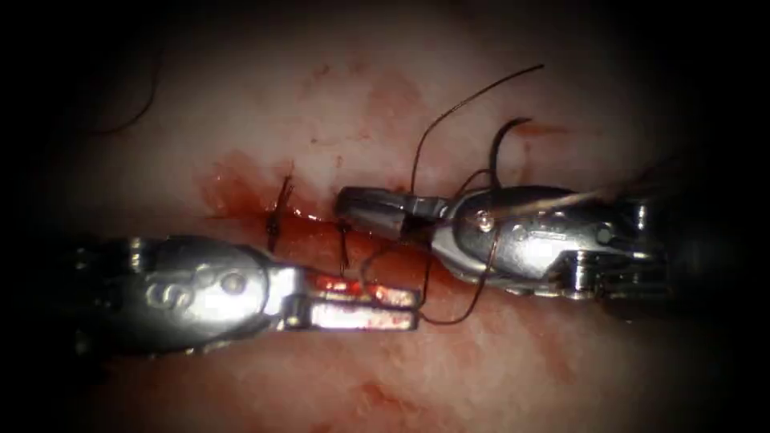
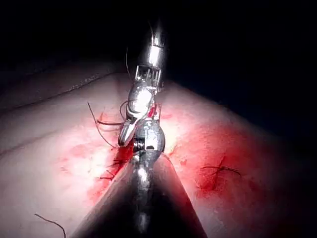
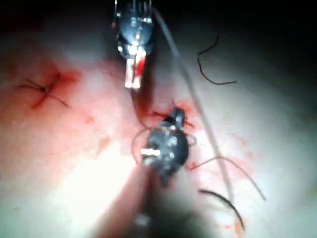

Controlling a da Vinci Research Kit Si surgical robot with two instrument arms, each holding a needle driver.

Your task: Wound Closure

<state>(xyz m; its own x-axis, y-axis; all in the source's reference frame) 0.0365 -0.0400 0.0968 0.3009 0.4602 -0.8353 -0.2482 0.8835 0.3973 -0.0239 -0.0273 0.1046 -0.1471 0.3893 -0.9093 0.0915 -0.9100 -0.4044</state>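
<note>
2 steel needle drivers meet mid-frame over the pale pork tissue (image 1: 497, 361): left tool (image 1: 365, 307) closed on the dark thread; right tool (image 1: 361, 210) closed, looped with thin dark thread (image 1: 473, 297). The curved dark needle (image 1: 501, 152) lies free on the tissue above the right tool; 2 knotted stitches sit left of centre.

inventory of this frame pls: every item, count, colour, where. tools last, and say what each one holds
tissue: one, pale pink, under everything; the cut runs across the middle.
red fluid: patches, red, along the cut, heaviest at its left end.
stitches: two, dark, across the cut, left of the right tool's tip.
thread: one long strand, dark brown, rising above the cut and looping around the right tool.
needle: one, dark and curved, just above the right tool; whether it is in the tissue I cannot tell.
cut thread end: one, dark, loose on the tissue.
left tool: silver, below the cut, smeared red; holds the dark thread.
right tool: silver, on the cut, thread looped round it; its grip is unclear.
</note>
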